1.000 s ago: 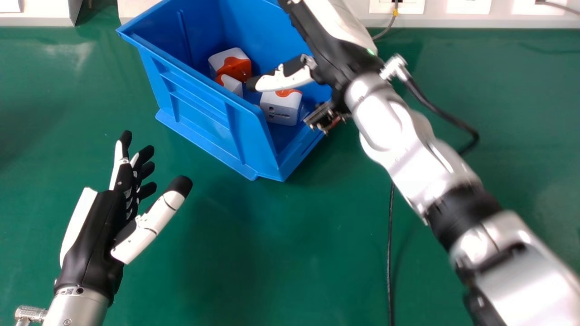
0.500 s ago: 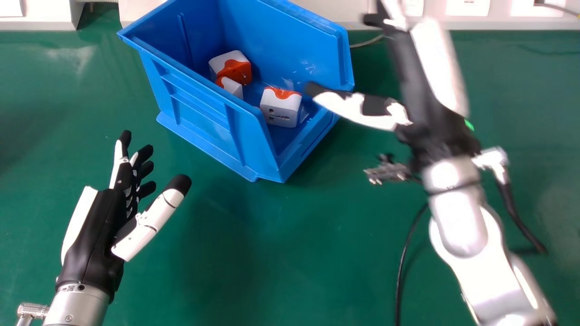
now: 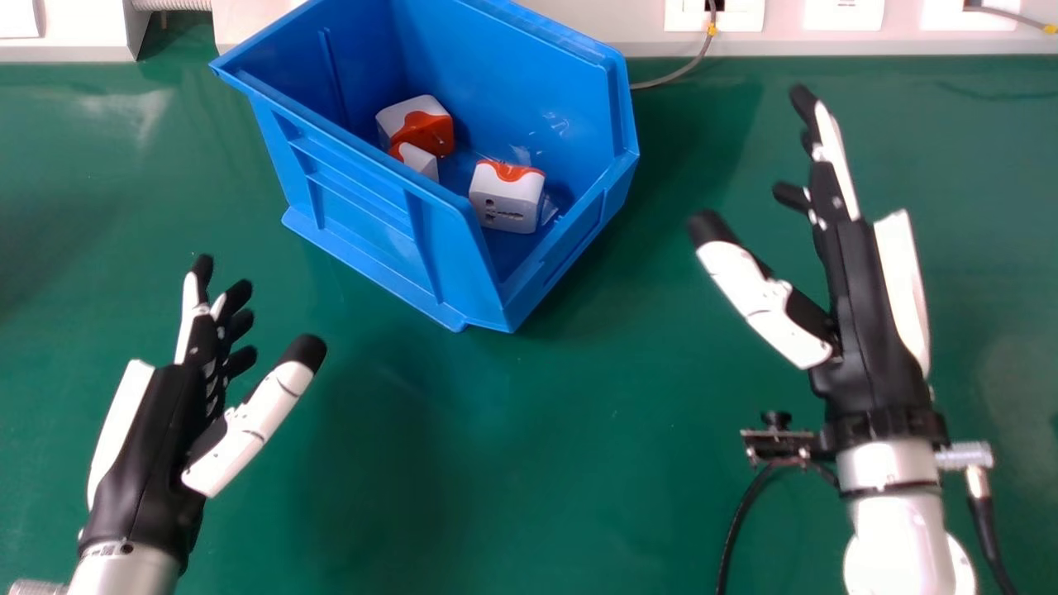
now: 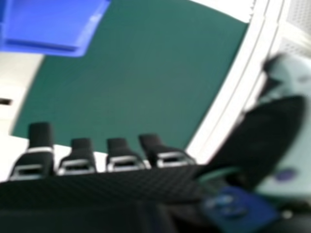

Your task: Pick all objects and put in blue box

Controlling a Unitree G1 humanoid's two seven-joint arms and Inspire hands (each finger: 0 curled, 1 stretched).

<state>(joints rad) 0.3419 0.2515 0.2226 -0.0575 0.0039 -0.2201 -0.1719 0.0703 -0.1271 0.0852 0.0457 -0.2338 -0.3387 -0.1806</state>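
The last step, the placing of things in the box (image 3: 372,231), is judged to be complete or nearly so. Three adapters are held within its walls: a first (image 3: 417,124) and a second (image 3: 420,163) are set close together at the inner left, and a third (image 3: 507,198) is seated nearer the box's open front. The box itself is set against the far edge of the counter (image 3: 529,430). The right robot hand (image 3: 868,306) is held over the counter's right side, well apart from the box, with its fingers nearly straight, its thumb spread and nothing grasped. The left robot hand (image 3: 157,454) is placed over the left side, nearer than the box to the counter's near edge, likewise spread and unloaded. No further pick seems to be called for; at most, both hands should be drawn back without the box being brushed. On the adapters, no brand, label or writing can be read.
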